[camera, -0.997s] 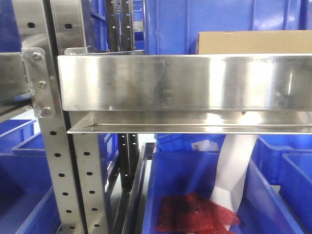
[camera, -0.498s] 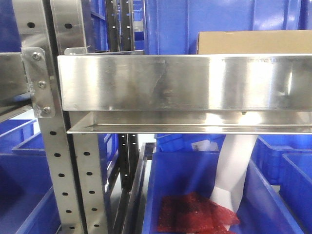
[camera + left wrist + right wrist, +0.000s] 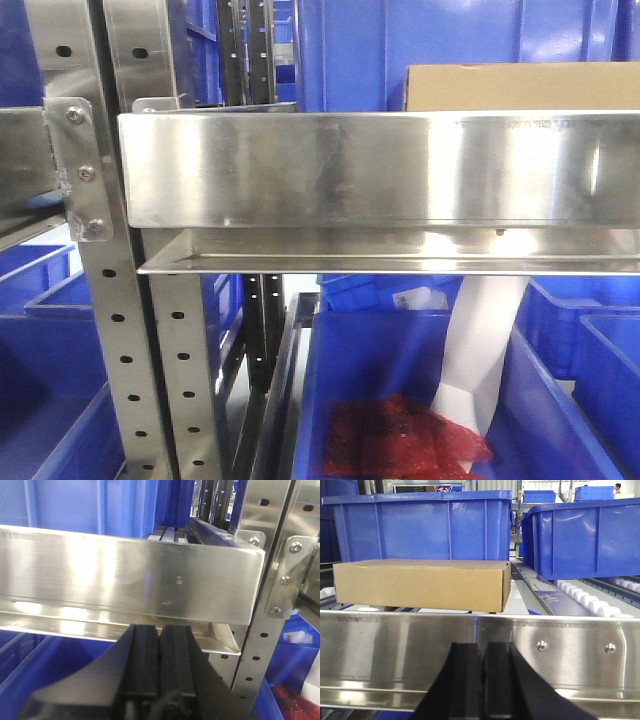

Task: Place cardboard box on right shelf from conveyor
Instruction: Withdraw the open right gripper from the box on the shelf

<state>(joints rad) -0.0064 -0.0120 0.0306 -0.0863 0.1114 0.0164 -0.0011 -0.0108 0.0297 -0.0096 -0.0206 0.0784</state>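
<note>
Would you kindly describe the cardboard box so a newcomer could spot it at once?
Find the shiny steel shelf with its tall mirror-like front lip. Just behind that lip, in front of the big blue bins, lies the cardboard box. It is the only plain tan, unprinted thing among blue plastic and steel.

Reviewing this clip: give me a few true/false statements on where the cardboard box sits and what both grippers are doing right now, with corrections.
1. The cardboard box lies flat on the right shelf, behind its steel lip. True.
2. The right gripper is clamped on the box. False: its fingers are shut together below the lip, empty, apart from the box.
3. The left gripper is open. False: its fingers are pressed together, holding nothing.
4. Blue bins stand behind the box. True.
5. A red mesh item lies in a blue bin below the shelf. True.
</note>
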